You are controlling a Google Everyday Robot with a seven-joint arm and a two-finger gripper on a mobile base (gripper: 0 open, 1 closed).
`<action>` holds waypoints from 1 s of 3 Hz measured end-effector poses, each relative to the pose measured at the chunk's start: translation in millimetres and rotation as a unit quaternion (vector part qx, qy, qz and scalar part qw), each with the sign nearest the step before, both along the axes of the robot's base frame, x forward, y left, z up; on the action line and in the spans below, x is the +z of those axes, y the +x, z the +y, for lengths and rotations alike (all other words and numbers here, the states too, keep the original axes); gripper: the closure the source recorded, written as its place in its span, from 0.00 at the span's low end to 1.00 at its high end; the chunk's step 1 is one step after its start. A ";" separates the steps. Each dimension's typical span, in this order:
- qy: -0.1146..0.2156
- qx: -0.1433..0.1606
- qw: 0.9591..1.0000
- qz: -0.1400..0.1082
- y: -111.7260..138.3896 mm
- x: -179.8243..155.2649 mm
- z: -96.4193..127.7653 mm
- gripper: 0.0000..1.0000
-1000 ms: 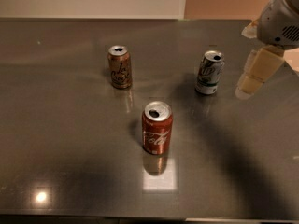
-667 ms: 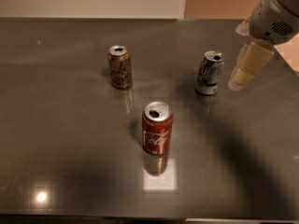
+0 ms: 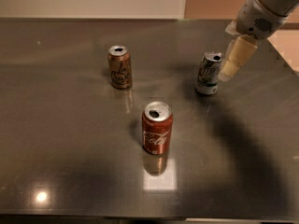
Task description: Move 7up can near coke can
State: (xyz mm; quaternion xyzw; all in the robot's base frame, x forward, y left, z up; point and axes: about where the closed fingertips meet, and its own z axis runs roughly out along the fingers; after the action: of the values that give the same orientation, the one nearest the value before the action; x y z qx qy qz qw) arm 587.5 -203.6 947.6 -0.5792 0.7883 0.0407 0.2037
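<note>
The 7up can stands apart from the coke can. The gripper hangs just beside it; open or closed, I cannot tell.

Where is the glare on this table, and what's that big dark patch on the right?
Camera view: a bright rectangular reflection lies on the table just in front of the coke can, and a small round glare spot sits near left. A broad soft shadow spreads from the 7up can toward the near right, likely cast by the arm; the end effector hangs close beside that can's right side.
</note>
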 end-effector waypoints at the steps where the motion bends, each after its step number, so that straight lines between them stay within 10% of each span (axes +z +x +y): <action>1: 0.003 0.000 1.000 0.011 15.5 -12.0 3.3 0.00; 3: 0.004 0.001 1.000 0.029 26.0 -35.0 9.4 0.00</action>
State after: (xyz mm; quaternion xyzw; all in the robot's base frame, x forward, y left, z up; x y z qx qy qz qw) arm 613.5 -194.1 912.7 -0.5775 0.7933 0.0604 0.1832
